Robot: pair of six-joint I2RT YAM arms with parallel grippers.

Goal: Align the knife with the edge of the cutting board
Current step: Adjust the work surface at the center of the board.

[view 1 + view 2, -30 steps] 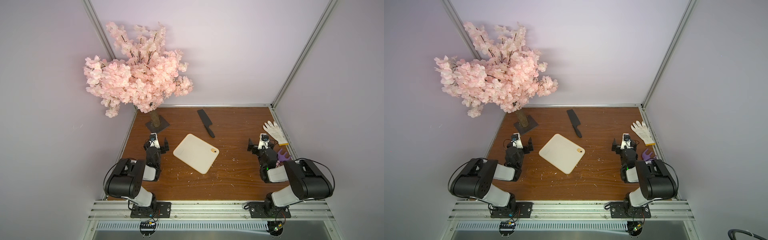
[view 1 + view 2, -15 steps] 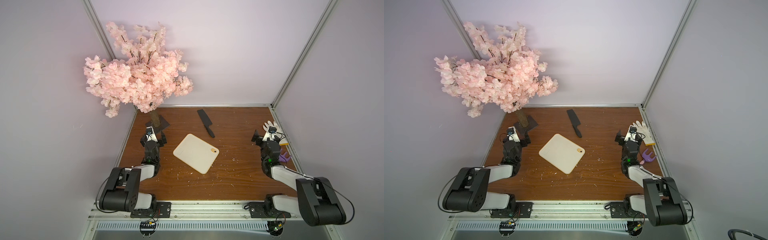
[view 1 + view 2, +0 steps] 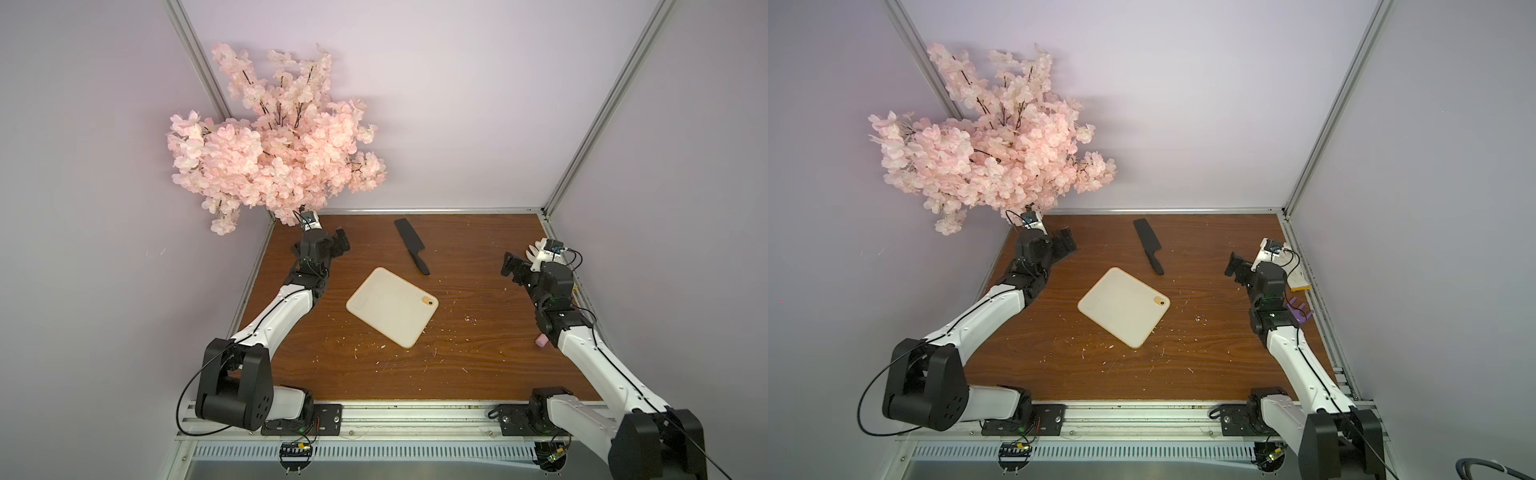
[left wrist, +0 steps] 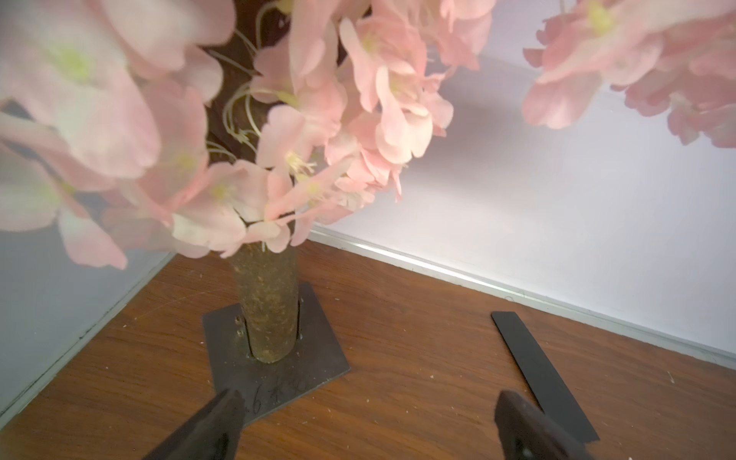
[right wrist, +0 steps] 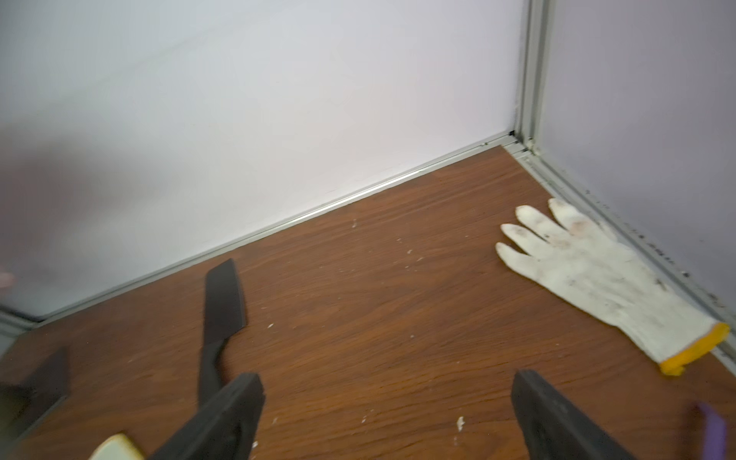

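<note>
The cutting board (image 3: 392, 305) lay skewed mid-desk. The left gripper (image 3: 341, 245) and right gripper (image 3: 512, 269) hovered spread, empty. Toward the desk's far edge lay the knife (image 3: 411, 246), seemingly clear of the board. It is best pinched at the handle and swung parallel.

- My left arm (image 3: 286, 309) stretches left of the cutting board (image 3: 390, 305), left gripper (image 3: 341, 245) spread wide (nothing in it).
- My right arm (image 3: 590, 357) stretches right of it, right gripper (image 3: 512, 269) likewise gaping, empty.
</note>
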